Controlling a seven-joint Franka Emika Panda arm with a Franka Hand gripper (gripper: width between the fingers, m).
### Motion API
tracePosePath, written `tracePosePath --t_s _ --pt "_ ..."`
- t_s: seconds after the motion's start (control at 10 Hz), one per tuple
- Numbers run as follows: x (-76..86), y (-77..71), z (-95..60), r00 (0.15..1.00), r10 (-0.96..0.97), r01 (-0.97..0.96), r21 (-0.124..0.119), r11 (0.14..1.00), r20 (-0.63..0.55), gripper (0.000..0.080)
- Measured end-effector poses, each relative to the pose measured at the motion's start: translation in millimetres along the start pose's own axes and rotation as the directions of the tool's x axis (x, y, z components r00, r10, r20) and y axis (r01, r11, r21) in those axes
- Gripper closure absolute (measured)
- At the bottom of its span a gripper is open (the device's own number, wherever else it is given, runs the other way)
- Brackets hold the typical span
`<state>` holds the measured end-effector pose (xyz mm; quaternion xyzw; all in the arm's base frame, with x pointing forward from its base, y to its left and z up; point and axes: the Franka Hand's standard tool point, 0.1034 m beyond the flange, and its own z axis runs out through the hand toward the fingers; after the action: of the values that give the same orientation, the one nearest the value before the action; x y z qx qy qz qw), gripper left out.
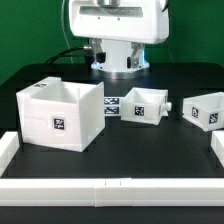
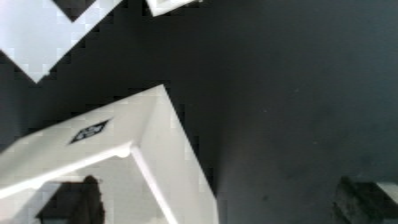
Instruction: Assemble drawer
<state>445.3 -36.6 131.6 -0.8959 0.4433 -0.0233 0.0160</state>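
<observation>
Tool [image 1: 118,63] spread, empty; one housing [image 1: 60,112], two trays [image 1: 146,103] [image 1: 206,109].

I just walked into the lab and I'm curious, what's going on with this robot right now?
The robot is assembling a drawer, and nothing has been picked up so far. Its gripper is open and empty, with the wrist view looking at a corner of the housing. The housing stands on the exterior view's left. The middle tray and the far tray sit apart to its right. Neither has been slid in yet.
</observation>
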Motion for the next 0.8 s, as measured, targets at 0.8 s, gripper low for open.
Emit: tracePosePath --t_s 0.8 --pt "1.1 3.8 1.8 0.877 0.48 -0.48 -0.002 0.877 0.011 0.0151"
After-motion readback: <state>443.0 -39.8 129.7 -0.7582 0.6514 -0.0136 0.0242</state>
